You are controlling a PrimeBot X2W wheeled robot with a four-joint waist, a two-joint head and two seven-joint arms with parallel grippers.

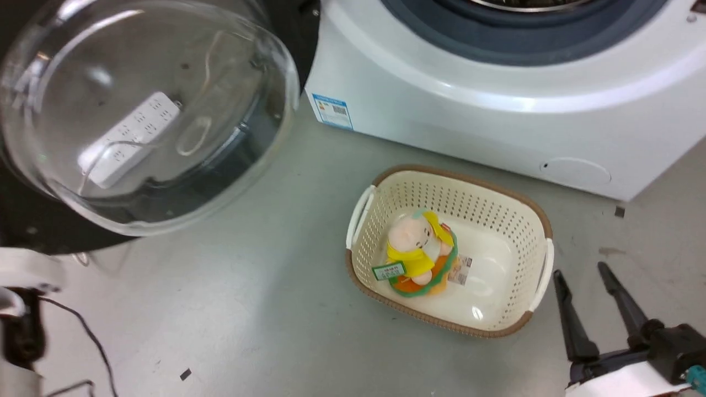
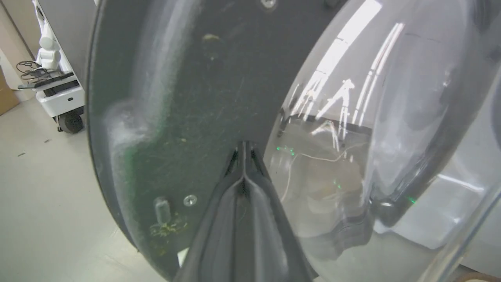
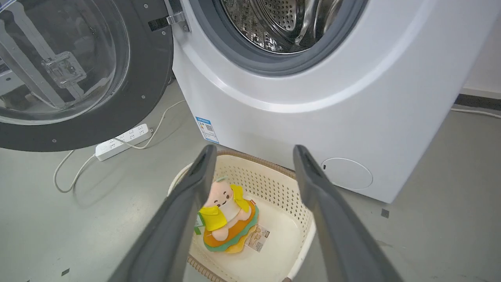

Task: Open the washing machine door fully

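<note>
My left pincer [image 2: 243, 145], closed on nothing, touches the large round glossy black door with clear glass bowl [image 2: 176, 90], which stands open to the left of the white washing machine [image 1: 441, 99]. Its tips could slide onto the bulging glass and lose the push.

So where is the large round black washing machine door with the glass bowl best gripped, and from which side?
Probably the thin black outer rim of the washing machine door, on the side away from the metal hinge, approached edge-on from the free side. The clear glass bowl bulges smooth and wide, leaving nothing to pinch.
</note>
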